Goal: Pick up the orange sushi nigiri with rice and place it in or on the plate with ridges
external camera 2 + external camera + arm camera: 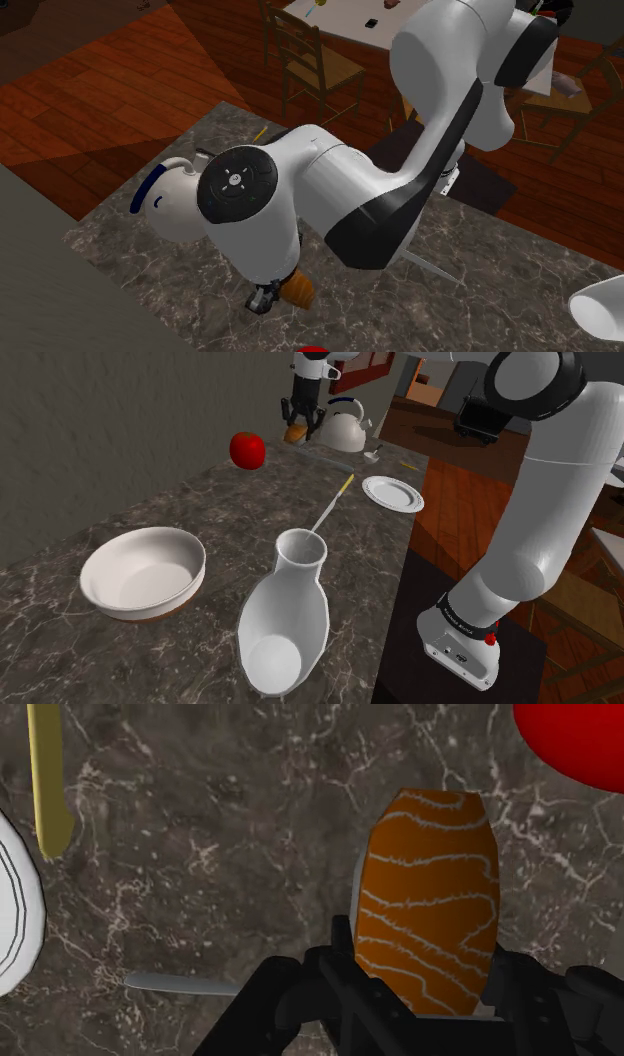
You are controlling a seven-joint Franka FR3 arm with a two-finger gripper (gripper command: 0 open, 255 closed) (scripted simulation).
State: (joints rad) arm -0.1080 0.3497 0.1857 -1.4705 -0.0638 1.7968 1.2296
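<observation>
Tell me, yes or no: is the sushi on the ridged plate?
No, the orange sushi is at the gripper by the kettle, apart from the ridged plate.

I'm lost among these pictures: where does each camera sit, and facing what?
Shoulder view: beside the white arm, seen at right, looking along the counter to the pincer.
Second exterior view: high above, looking down on the arm and kettle.
Wrist view: on the hand, facing the orange sushi between its black fingers.
Shoulder and wrist share the red apple.
</observation>
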